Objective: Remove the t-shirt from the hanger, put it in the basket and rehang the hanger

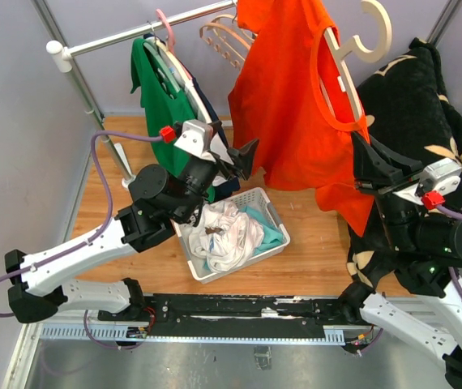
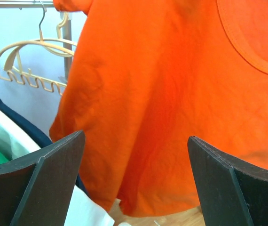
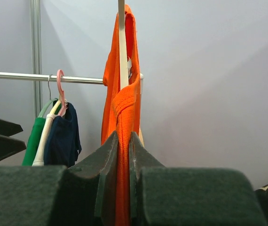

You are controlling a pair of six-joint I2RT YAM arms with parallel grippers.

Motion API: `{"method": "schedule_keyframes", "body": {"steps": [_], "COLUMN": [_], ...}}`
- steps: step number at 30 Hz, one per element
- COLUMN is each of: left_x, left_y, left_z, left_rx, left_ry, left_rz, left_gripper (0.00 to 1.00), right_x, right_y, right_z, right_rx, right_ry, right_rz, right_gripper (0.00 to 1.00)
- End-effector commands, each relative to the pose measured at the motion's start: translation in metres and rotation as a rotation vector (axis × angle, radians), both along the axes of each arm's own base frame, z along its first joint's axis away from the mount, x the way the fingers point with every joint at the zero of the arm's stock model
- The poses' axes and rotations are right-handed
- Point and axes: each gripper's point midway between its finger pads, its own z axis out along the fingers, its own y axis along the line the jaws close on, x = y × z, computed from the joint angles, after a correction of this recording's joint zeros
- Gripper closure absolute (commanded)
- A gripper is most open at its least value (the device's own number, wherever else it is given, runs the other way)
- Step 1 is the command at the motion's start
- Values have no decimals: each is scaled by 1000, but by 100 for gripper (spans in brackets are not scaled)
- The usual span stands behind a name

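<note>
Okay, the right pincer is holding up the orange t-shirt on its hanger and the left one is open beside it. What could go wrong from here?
1. The right pincer clamps the orange t-shirt, seemingly against the hanger, so a pull by the left pincer may stretch the cloth rather than free it.
2. The left pincer is wide open facing flat hanging fabric. Closing there may catch only a thin fold and slip.

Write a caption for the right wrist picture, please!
Right gripper pinches the orange t-shirt on its pale hanger, with the clothes rail behind.
</note>
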Motion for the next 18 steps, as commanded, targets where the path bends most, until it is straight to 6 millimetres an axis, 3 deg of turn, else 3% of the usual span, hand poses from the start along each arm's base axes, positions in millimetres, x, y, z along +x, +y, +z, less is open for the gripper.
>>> {"method": "schedule_keyframes", "body": {"steps": [1, 7, 18], "left_x": [-4, -1, 21], "left_y": [4, -9, -34], "left_z": [38, 58, 75], "left_rx": [-45, -25, -13], "left_ry": [-76, -121, -165], "left_rz": [-5, -33, -79], "left_gripper": [6, 8, 8], "right_x": [-13, -11, -8], "right_y": [-12, -2, 17], "right_z": [23, 5, -24], "right_rx": [29, -8, -61], "right_ry": [-71, -7, 66], "right_rz": [-11, 33, 112], "right_gripper": [99, 99, 99]}}
